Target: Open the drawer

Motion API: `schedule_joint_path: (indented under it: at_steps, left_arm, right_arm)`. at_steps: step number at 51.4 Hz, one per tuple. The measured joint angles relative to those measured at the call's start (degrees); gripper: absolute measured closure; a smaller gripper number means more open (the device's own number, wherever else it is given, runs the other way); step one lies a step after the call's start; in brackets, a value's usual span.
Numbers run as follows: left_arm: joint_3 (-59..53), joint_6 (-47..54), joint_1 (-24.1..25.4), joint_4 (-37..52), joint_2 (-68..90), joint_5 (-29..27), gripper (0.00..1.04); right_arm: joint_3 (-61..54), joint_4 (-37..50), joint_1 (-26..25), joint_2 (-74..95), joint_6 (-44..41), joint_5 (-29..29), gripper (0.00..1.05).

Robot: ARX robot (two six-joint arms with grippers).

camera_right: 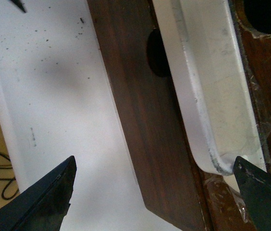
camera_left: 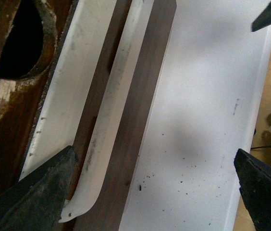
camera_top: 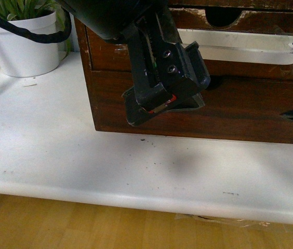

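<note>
The drawer [camera_top: 255, 23] is the scratched brown front with a half-round notch [camera_top: 224, 18] and a long white handle [camera_top: 240, 47] taped across it. My left gripper [camera_top: 167, 88] hangs open in front of the chest, by the handle's left end [camera_left: 102, 144]. One of its fingers [camera_left: 39, 192] is close beside that end and the other finger [camera_left: 263, 187] is over the table. My right gripper [camera_right: 152, 197] is open at the handle's right end [camera_right: 212, 96]. One right finger [camera_right: 258, 187] lies just past the handle's tip. Nothing is held.
A dark drawer front [camera_top: 229, 114] sits below the handled one. The chest stands on a white table [camera_top: 84, 155] whose front edge [camera_top: 136, 197] is near, with wooden floor [camera_top: 84, 228] beyond it. A white plant pot [camera_top: 24, 41] stands at the far left.
</note>
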Motion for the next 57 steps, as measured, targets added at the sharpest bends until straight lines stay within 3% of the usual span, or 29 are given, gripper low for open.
schedule_joint_path:
  at_steps: [12,57]
  left_arm:
    - [0.07,0.92,-0.44,-0.59,0.13,0.02,0.06]
    - [-2.45,8.50,-2.21,-14.71,-6.32,3.06,0.06]
  right_arm:
    - [1.57,0.46,0.72,2.54,0.96,0.22,0.09]
    - [2.49,-16.79,2.75,-0.72,-6.38,-4.87,0.09]
